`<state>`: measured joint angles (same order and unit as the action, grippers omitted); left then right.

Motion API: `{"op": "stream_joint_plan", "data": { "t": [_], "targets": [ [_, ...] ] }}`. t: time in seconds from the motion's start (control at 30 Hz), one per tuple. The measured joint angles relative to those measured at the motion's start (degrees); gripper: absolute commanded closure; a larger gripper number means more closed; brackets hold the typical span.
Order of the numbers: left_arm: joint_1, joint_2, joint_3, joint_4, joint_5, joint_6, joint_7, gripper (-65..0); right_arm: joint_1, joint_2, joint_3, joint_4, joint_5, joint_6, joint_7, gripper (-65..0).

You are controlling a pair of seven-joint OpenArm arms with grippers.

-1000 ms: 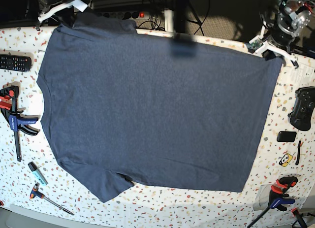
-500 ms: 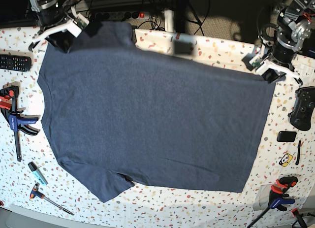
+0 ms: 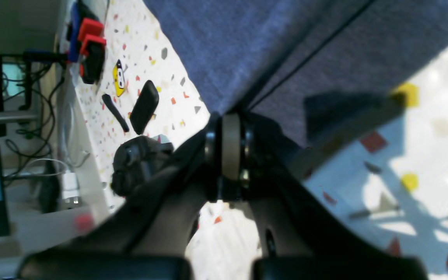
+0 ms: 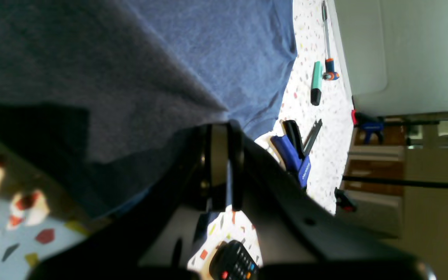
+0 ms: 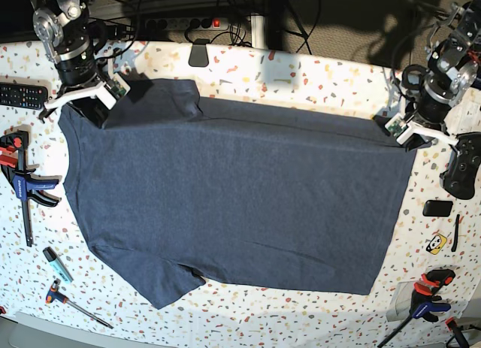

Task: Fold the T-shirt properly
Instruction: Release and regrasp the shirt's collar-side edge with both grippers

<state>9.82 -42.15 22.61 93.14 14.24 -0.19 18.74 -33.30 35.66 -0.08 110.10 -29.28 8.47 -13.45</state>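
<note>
T-shirt (image 5: 233, 205) lies mostly flat on table (image 5: 301, 70), far edge lifted. Left pincer (image 5: 402, 130) & right pincer (image 5: 94, 100) both clamped on far corners (first fold barely begun); rest of folding remains.

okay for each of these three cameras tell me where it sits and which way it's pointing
Base: overhead, looking straight down on the T-shirt and table; both arms show.
Left wrist: on the left arm, looking along its left claw, shut on the shirt's hem corner.
Right wrist: on the right arm, looking along its right claw, shut on the shoulder edge.
Shared: the game controller in left wrist and base.
</note>
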Motion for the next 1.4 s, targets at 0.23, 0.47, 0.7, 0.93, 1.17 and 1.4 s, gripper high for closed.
{"op": "stream_joint_plan", "data": {
  "t": [0.23, 0.47, 0.7, 0.93, 1.17, 1.4],
  "targets": [
    [-6.3, 6.0, 0.0, -9.1, 0.2, -3.3, -2.1, 0.0, 5.5, -1.6, -2.3, -5.2, -0.1, 0.8, 2.1, 0.0],
    [-11.1, 7.2, 0.0, -14.9, 0.3, -3.4, -3.4, 0.0, 12.6, -1.5, -7.8, -12.2, -0.2, 0.9, 2.4, 0.0],
    [-13.2, 7.3, 0.0, -15.5, 0.3, -3.4, -3.6, 0.0, 20.7, -2.1, -12.4, -19.4, 0.1, 1.0, 2.4, 0.0],
    [-14.4, 7.3, 0.0, -15.5, 0.3, -3.4, -3.8, 0.0, 23.5, -2.5, -12.4, -20.1, 3.0, 1.0, 2.5, 0.0],
    [-14.8, 7.3, 0.0, -15.5, 0.3, -3.4, -4.7, 0.0, 24.5, -2.5, -12.4, -23.2, 3.0, 1.0, 3.3, 0.0],
    [-15.4, 7.3, 0.0, -15.5, 0.3, -3.5, -6.1, 0.0, 25.2, -2.5, -12.4, -25.3, 2.9, 1.0, 4.3, 0.0]
  ]
}}
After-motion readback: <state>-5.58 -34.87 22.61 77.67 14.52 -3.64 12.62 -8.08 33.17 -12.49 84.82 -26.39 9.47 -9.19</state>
